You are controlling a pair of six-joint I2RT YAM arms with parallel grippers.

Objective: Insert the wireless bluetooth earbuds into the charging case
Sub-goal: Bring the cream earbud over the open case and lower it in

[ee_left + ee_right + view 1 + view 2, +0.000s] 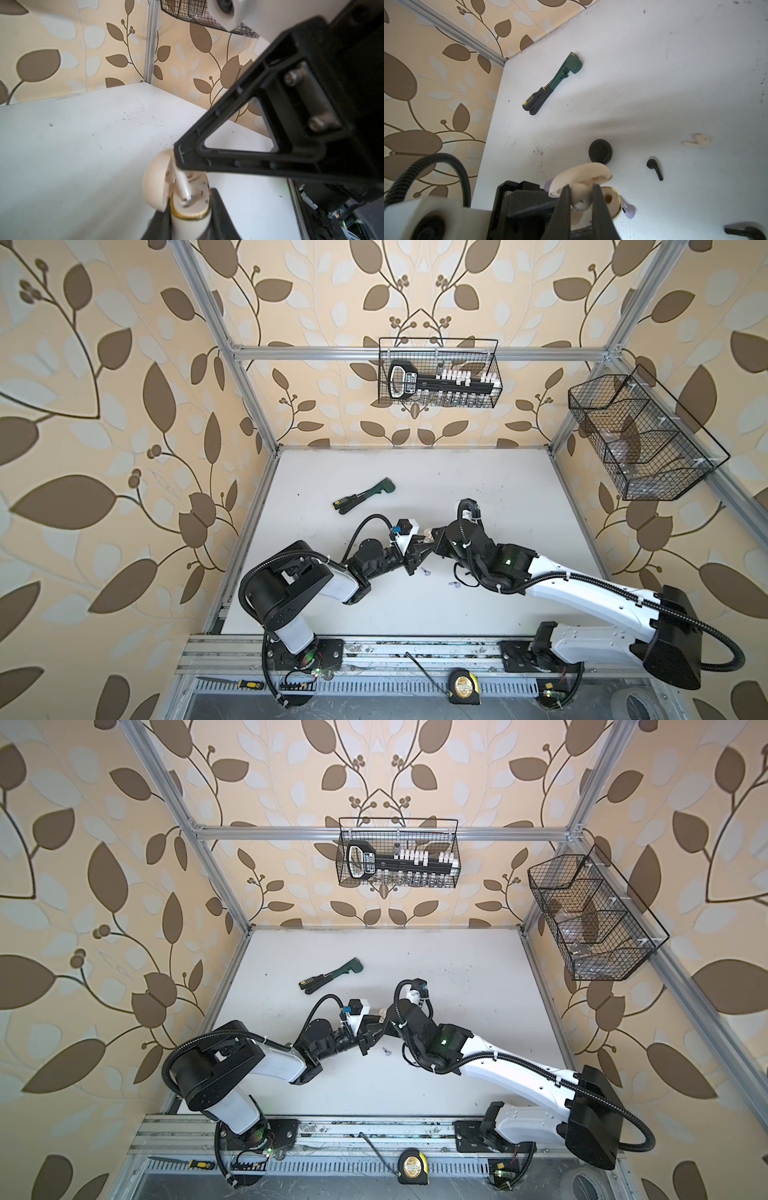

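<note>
Right end effector [581,186] clamps a white earbud [184,187], stem touching the open charging case [190,222] gripped by left end effector [190,204]

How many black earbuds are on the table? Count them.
2. One black short-stemmed plastic earbud lies near the round black case; another at the right wrist view's edge. Others may hide.

On the white desk [457,472] we see a green tool with black grips [363,495] lying flat. A wire basket [457,356] on the rear rail holds a black rack of white blocks [440,383]. Another wire basket [590,402] hangs at the right. A yellow tape measure [464,685] sits on the front ledge.
</note>
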